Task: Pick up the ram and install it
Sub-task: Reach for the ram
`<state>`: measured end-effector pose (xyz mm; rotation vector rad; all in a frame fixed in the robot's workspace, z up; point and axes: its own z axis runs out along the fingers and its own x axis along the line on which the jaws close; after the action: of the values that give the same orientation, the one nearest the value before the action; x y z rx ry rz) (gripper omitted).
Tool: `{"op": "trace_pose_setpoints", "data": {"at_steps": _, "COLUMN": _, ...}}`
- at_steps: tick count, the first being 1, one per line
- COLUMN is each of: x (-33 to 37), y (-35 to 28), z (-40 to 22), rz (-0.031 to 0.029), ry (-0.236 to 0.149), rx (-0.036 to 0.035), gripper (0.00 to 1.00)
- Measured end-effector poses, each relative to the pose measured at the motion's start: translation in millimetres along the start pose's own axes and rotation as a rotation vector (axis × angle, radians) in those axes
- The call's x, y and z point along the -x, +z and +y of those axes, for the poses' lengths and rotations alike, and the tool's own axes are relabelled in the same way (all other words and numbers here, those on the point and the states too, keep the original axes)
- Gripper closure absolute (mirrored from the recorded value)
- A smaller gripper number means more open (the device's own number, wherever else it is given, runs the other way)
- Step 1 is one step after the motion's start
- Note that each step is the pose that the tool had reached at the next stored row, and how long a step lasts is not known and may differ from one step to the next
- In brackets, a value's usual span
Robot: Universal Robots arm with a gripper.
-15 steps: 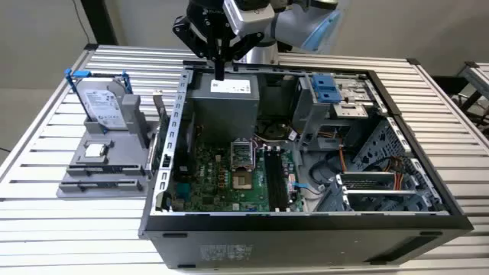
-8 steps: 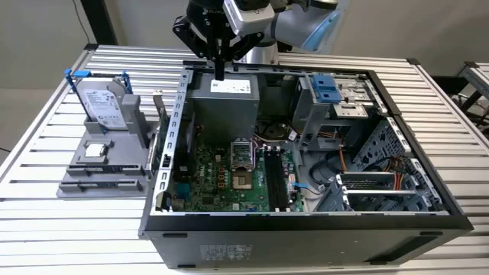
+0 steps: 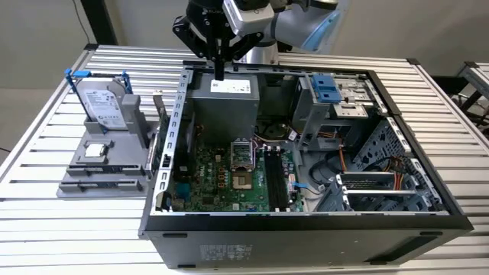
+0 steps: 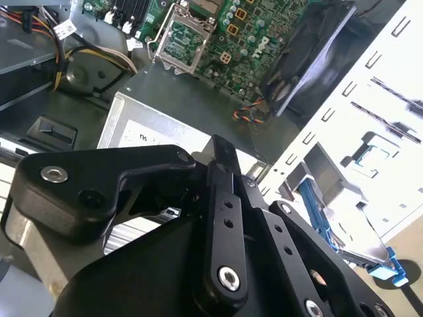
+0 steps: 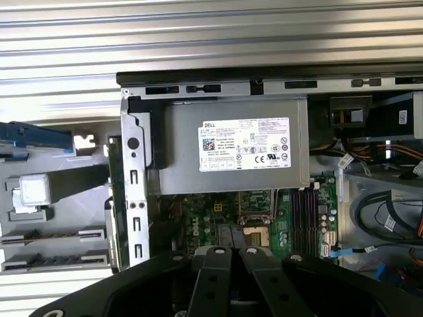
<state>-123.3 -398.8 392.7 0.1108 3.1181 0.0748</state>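
In the exterior view the arm points straight down, gripper (image 3: 220,72) jaws pressed together and empty, above the computer case's (image 3: 306,222) far edge. The ram (image 3: 162,137) stands on edge in the gray holder (image 3: 99,172) beside the case.
In the second wrist view the closed fingers (image 4: 223,165) hang over the power supply (image 4: 152,132).
In the first wrist view the ram (image 5: 115,198) stands in the holder's long slots at the lower left.

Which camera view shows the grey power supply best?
The first wrist view: the power supply shows its whole labelled face. The exterior view sees it slanted; in the second wrist view the gripper hides part.
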Motion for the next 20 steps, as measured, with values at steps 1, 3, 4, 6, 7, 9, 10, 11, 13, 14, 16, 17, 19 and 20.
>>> {"op": "trace_pose_setpoints", "data": {"at_steps": 1, "x": -1.3, "y": 0.0, "z": -0.1, "rz": 0.0000, "ry": 0.000, "rx": 0.0001, "gripper": 1.00}}
{"op": "trace_pose_setpoints", "data": {"at_steps": 3, "x": -6.4, "y": -0.1, "z": -0.4, "rz": 0.0000, "ry": 0.000, "rx": 0.0000, "gripper": 1.00}}
{"op": "trace_pose_setpoints", "data": {"at_steps": 4, "x": -8.7, "y": 0.0, "z": -0.5, "rz": -0.0001, "ry": 0.000, "rx": 0.0002, "gripper": 1.00}}
{"op": "trace_pose_setpoints", "data": {"at_steps": 6, "x": -13.2, "y": -0.2, "z": -0.8, "rz": 0.0000, "ry": 0.000, "rx": 0.0001, "gripper": 1.00}}
{"op": "trace_pose_setpoints", "data": {"at_steps": 7, "x": -15.4, "y": -0.2, "z": -0.9, "rz": -0.0001, "ry": 0.000, "rx": 0.0002, "gripper": 1.00}}
{"op": "trace_pose_setpoints", "data": {"at_steps": 9, "x": -19.9, "y": -0.3, "z": -1.3, "rz": -0.0001, "ry": 0.000, "rx": 0.0002, "gripper": 1.00}}
{"op": "trace_pose_setpoints", "data": {"at_steps": 10, "x": -22.3, "y": -0.4, "z": -1.4, "rz": 0.0000, "ry": 0.000, "rx": 0.0001, "gripper": 1.00}}
{"op": "trace_pose_setpoints", "data": {"at_steps": 11, "x": -24.7, "y": -0.4, "z": -1.6, "rz": -0.0001, "ry": 0.000, "rx": 0.0002, "gripper": 1.00}}
{"op": "trace_pose_setpoints", "data": {"at_steps": 13, "x": -28.9, "y": -0.5, "z": -1.9, "rz": 0.0000, "ry": 0.000, "rx": 0.0001, "gripper": 1.00}}
{"op": "trace_pose_setpoints", "data": {"at_steps": 14, "x": -31.2, "y": -0.5, "z": -2.1, "rz": -0.0001, "ry": 0.000, "rx": 0.0002, "gripper": 1.00}}
{"op": "trace_pose_setpoints", "data": {"at_steps": 16, "x": -35.9, "y": -0.7, "z": -2.4, "rz": -0.0001, "ry": 0.000, "rx": 0.0001, "gripper": 1.00}}
{"op": "trace_pose_setpoints", "data": {"at_steps": 17, "x": -38.4, "y": -0.7, "z": -2.6, "rz": -0.0001, "ry": 0.000, "rx": 0.0001, "gripper": 1.00}}
{"op": "trace_pose_setpoints", "data": {"at_steps": 19, "x": -43.4, "y": -0.9, "z": -2.9, "rz": -0.0001, "ry": 0.000, "rx": 0.0001, "gripper": 1.00}}
{"op": "trace_pose_setpoints", "data": {"at_steps": 20, "x": -45.7, "y": -0.9, "z": -3.1, "rz": -0.0001, "ry": 0.000, "rx": 0.0001, "gripper": 1.00}}
